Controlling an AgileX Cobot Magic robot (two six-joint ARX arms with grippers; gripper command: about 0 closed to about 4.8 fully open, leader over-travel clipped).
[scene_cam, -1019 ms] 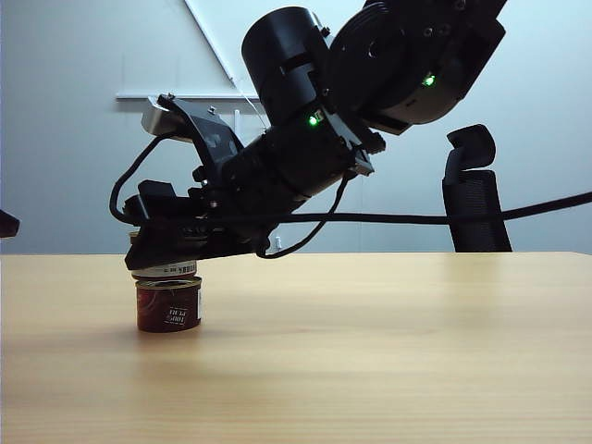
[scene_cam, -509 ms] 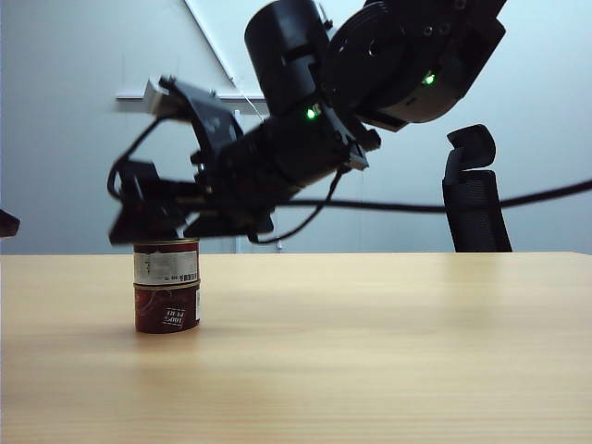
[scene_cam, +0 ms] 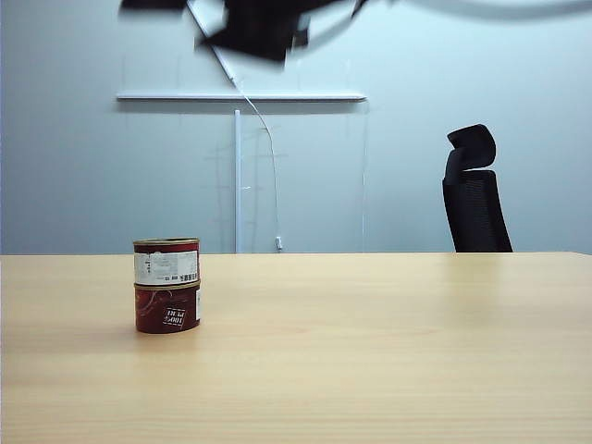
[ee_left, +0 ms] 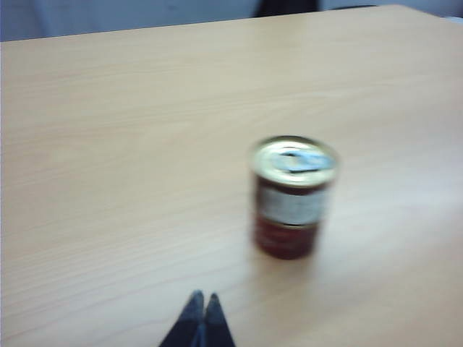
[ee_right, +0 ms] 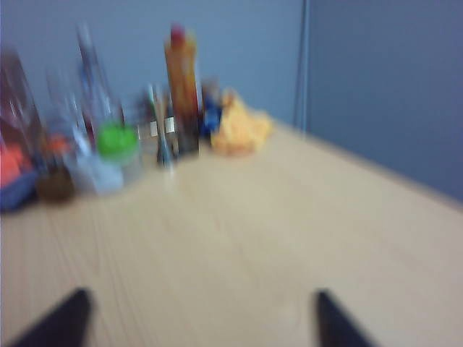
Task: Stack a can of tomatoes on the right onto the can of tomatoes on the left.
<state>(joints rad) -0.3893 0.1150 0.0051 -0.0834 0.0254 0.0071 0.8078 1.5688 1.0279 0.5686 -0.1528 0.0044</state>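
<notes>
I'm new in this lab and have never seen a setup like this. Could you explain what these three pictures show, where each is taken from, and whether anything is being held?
It is a two-armed robot; each arm ends in a two-finger gripper with a camera on its wrist. The exterior view looks across the wooden table: one tomato can, the top can, stands stacked on the bottom can, and a blurred arm is at the top edge. The left wrist view looks down on the same stack; the left gripper is shut and empty. The right wrist view is blurred: the right gripper is open and empty, with bottles and clutter at the table's far edge.
</notes>
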